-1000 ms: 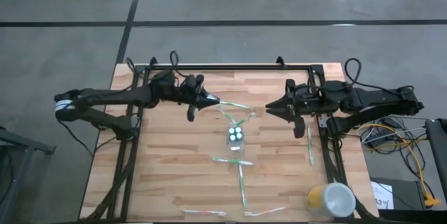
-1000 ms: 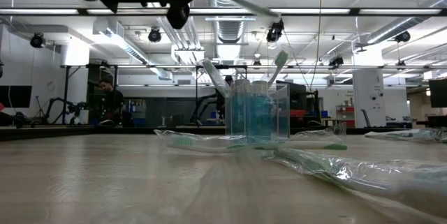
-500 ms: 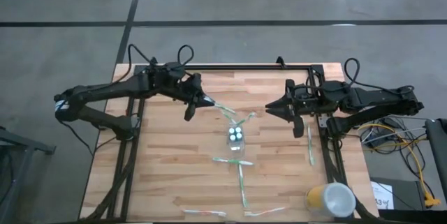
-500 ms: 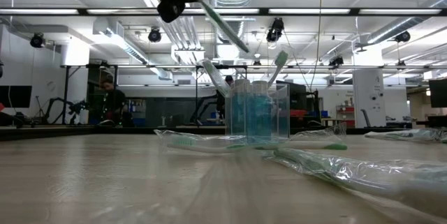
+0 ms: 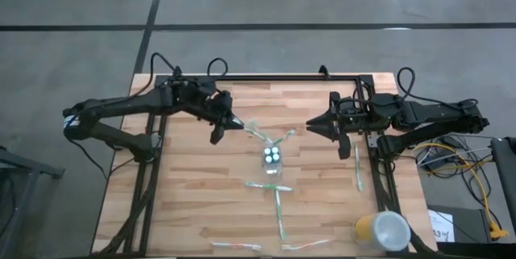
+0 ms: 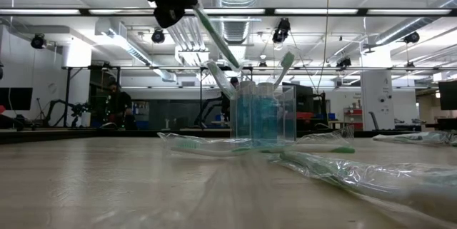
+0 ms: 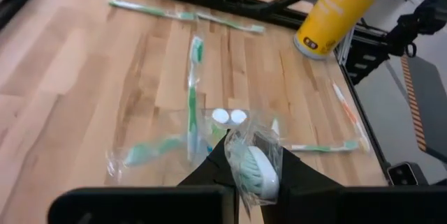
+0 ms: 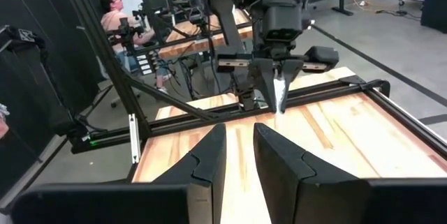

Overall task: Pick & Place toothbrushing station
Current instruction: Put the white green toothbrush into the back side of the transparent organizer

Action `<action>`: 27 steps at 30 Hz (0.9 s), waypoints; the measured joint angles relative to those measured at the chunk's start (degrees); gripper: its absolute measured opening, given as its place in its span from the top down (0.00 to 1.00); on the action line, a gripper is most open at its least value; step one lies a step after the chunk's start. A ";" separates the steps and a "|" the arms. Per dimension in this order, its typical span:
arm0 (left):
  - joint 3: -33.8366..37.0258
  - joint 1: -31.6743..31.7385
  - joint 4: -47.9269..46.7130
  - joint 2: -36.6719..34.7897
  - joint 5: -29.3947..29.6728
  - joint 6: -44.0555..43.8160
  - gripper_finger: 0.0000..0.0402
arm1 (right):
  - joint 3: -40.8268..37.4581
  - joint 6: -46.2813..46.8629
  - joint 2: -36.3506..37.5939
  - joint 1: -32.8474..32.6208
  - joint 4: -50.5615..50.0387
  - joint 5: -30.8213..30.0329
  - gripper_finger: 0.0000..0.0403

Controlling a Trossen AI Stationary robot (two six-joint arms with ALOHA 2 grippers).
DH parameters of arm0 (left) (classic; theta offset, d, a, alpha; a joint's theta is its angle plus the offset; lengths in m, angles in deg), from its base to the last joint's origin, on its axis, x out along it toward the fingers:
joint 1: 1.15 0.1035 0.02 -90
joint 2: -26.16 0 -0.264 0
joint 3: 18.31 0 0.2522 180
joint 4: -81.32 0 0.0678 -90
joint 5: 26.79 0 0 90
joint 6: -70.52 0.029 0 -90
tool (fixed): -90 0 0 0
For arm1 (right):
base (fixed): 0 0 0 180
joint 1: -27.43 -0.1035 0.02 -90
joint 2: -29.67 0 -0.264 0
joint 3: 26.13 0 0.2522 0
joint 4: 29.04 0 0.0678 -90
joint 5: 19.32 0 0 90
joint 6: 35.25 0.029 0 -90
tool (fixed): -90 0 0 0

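The held brush [image 5: 243,126], still in its clear wrapper, hangs from the left end effector [image 5: 223,120] above the surface [image 5: 193,202], just up and to the left of the cup [image 5: 272,157]. In the left wrist view the dark fingers [image 7: 209,172] pinch the wrapped head end, so the left end effector is closed on the brush. It looks feather-light and thin, a bit springy along the handle, and the film looks slick and crinkly; I judge a pinch near one end, as here, lets the free end be steered into the cup.

The cup is small, clear and likely easy to tip. It stands mid-surface with tubes [image 5: 272,155] inside, white caps up, and two brushes [image 6: 284,63] leaning out. Any nudge from the incoming handle could shove it.

More wrapped brushes lie flat around the cup: one just below it [image 5: 279,206], others along the near edge [image 5: 235,246] and one to its right [image 5: 357,169]. A yellow canister [image 5: 380,231] sits well off toward the lower right; a dark label shows on it, too small to read. No other writing is legible.

The right end effector [image 5: 316,127] hovers right of the cup, fingers nearly together and empty.
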 joint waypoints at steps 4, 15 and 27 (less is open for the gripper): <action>0.02 -0.88 -0.55 0.65 0.00 -0.03 0.93 | -0.04 0.00 0.00 0.00 0.00 0.00 0.83; 0.07 -2.59 -0.82 7.41 1.65 0.59 0.93 | -0.17 -0.52 0.00 0.00 0.00 0.00 0.83; -0.35 -2.65 0.31 6.42 3.76 0.64 0.93 | -1.31 -0.61 0.00 0.00 0.00 0.00 0.83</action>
